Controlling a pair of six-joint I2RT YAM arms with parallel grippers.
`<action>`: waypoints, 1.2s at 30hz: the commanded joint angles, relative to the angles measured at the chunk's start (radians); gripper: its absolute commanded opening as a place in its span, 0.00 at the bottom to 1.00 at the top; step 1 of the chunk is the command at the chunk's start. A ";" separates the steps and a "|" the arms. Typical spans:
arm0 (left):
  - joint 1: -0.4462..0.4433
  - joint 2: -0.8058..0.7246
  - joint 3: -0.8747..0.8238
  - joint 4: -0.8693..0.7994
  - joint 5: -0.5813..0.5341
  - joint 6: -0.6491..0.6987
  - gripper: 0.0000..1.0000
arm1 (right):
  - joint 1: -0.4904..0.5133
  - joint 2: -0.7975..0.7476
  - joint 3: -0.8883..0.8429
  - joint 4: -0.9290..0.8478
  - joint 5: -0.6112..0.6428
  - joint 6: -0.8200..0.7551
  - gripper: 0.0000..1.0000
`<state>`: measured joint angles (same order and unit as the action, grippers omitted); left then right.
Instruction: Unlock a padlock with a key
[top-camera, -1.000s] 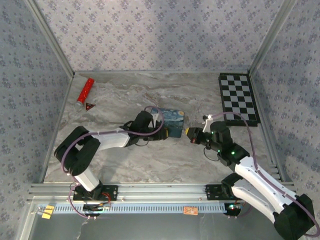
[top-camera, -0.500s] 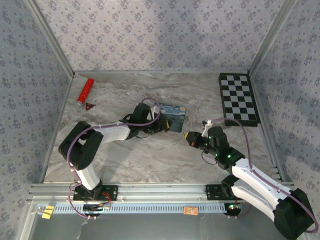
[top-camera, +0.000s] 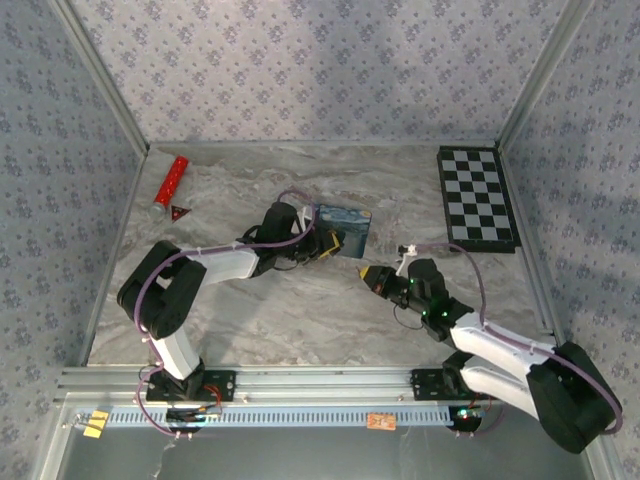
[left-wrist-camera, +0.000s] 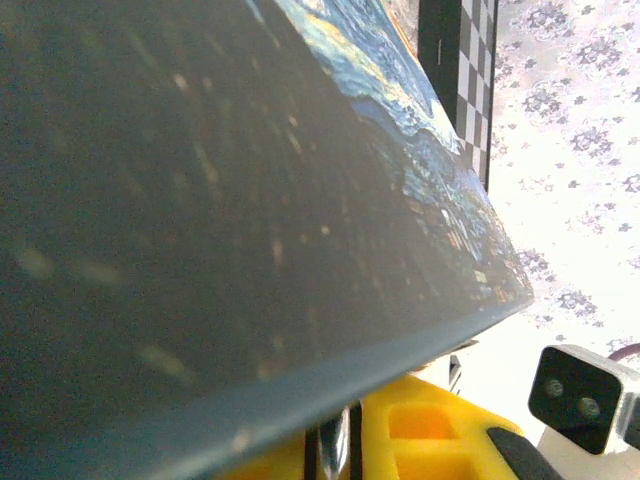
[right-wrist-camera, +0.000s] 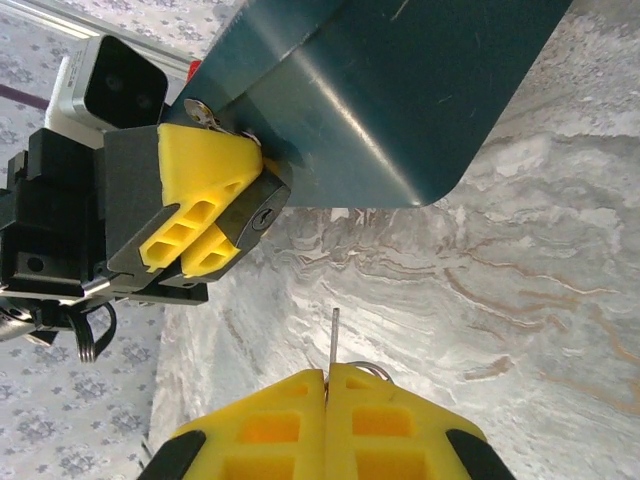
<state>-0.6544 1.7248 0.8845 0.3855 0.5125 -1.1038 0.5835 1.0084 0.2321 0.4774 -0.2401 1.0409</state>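
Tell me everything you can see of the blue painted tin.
The tin is a flat rectangular box with rounded corners, near the middle of the marble table. Its lid is painted with blue swirls and yellow flecks; the walls are plain dark teal, smooth and glossy like sheet metal. The left gripper, clamped on a small dark padlock, sits right against one wall. The tin does not lie flat.

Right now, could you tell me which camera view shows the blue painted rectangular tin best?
Top external: the blue painted tin appears partly hidden by the left gripper, painted lid visible. Left wrist shows a blurred dark face up close; right wrist, one dark teal corner.
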 joint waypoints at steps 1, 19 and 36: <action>0.007 -0.012 -0.008 0.107 0.049 -0.051 0.05 | 0.005 0.039 -0.001 0.156 -0.036 0.056 0.00; 0.006 -0.024 -0.016 0.174 0.083 -0.095 0.03 | -0.005 0.255 0.013 0.463 -0.097 0.178 0.00; 0.023 -0.057 -0.045 0.216 0.113 -0.120 0.02 | -0.017 0.401 0.028 0.674 -0.128 0.233 0.00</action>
<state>-0.6395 1.7149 0.8391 0.5056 0.5804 -1.2060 0.5671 1.3975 0.2405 1.0897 -0.3569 1.2652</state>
